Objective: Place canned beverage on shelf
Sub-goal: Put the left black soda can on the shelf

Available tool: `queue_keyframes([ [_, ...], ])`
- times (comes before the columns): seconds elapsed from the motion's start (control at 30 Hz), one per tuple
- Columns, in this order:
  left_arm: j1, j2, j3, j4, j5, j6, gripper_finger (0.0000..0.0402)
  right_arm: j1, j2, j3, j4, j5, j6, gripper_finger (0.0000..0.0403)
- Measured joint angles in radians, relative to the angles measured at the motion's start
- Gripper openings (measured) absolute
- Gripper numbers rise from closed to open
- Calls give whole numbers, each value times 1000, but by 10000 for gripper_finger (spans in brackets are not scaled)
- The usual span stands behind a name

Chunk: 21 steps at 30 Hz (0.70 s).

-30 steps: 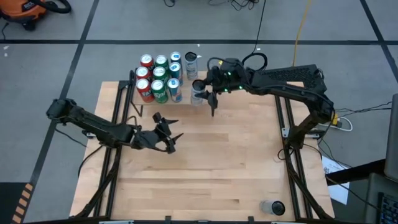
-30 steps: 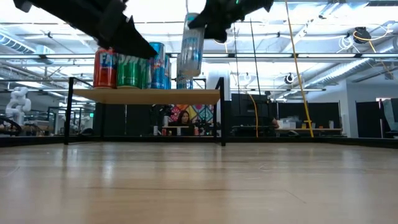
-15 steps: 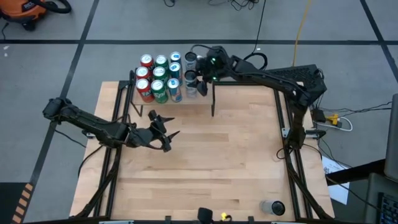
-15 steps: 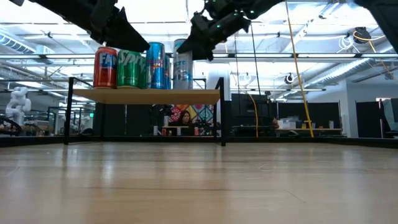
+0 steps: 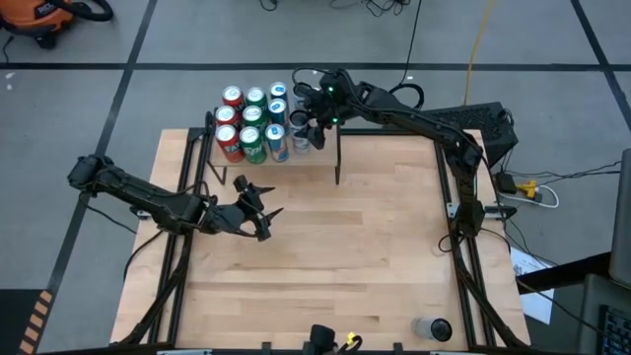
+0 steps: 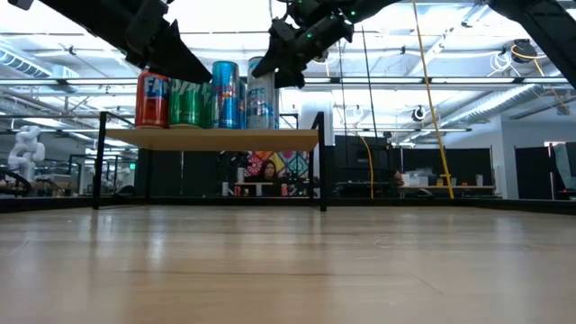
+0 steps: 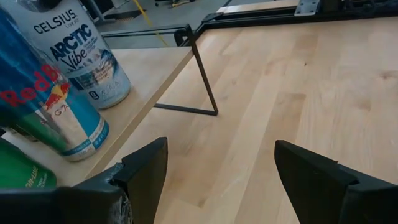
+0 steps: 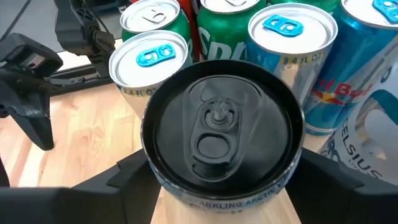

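Note:
A white Celsius can with a black top (image 8: pixel 221 124) stands upright on the right end of the small wooden shelf (image 5: pixel 323 155), next to a blue can (image 5: pixel 277 142). It also shows in the low view (image 6: pixel 263 94) and the left wrist view (image 7: pixel 87 62). My right gripper (image 5: pixel 310 126) reaches in from the table's right, slanting down. Its fingers stand close on either side of the can's upper wall. My left gripper (image 5: pixel 264 212) hovers open over the table's middle left, in front of the shelf, with nothing between its fingers. My right gripper's fingers (image 8: pixel 134 171) flank the can's upper wall (image 8: pixel 186 193), one on each side, coming slanting down from the table's right. The can stands upright with its base on the shelf. I cannot tell whether the fingers touch it.
Red, green and blue cans (image 5: pixel 251 123) fill the shelf's left and middle in rows, and another dark-topped can (image 5: pixel 303 96) stands behind. One more can (image 5: pixel 431 328) sits at the table's near right corner. A person (image 6: pixel 267 171) sits in the room beyond.
My right gripper has carried the can toward the table's far left, from above the shelf's right near corner onto the shelf. The can hung tilted above the board; now it stands upright on it beside the blue can.

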Motion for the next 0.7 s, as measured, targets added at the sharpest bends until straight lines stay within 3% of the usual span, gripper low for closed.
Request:
queue_keyframes([
  [0.4, 0, 0, 0, 0, -12, 0, 286, -1, -14, -3, -16, 11, -59, 301],
  [0.7, 0, 0, 0, 0, -28, 0, 286, 2, -102, -4, -58, 79, -68, 301],
])
